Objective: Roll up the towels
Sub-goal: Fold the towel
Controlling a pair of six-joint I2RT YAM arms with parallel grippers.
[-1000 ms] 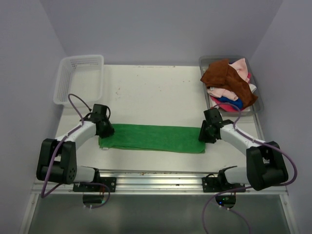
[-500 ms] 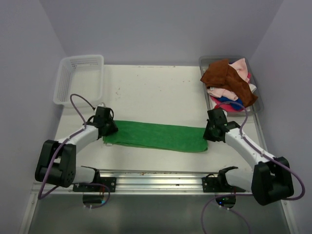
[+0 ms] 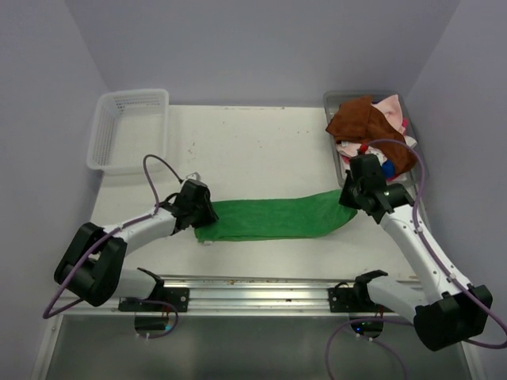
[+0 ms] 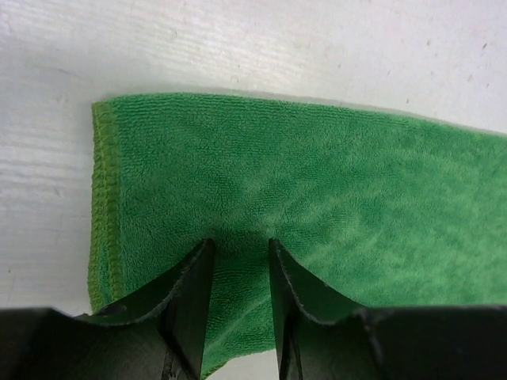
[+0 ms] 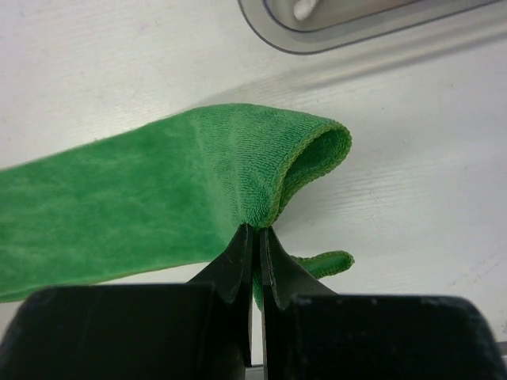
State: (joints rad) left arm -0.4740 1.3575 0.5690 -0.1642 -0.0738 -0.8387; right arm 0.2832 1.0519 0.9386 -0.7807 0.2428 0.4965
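From above, the green towel (image 3: 273, 218) lies folded into a long band across the near part of the white table (image 3: 253, 150), stretched between my two claws. My left claw (image 3: 200, 212) sits on its left end and my right claw (image 3: 352, 196) on its right end, which rises a little toward the far right. A white mesh basket (image 3: 127, 127) stands at the far left corner. At the far right, a clear tray (image 3: 416, 170) holds the pile of other towels (image 3: 368, 127), rust brown on top with pink and blue showing beneath. In the left wrist view, my left claw (image 4: 238, 245) is narrowed part way, with the green towel (image 4: 317, 182) beneath it and nothing pinched between its jaws. The pile puckers toward the gap, just inside the stitched hem, and the cloth lies flat on the table (image 4: 238, 47). In the right wrist view, my right claw (image 5: 255, 231) is squeezed almost together on the green towel (image 5: 158, 198), gripping the end edge so that it curls up off the table, with the tray (image 5: 356, 32) rim beyond. The terry looks light, soft and limp, so I judge it will sag and bunch. I judge it is best held at the short ends, near the hem.
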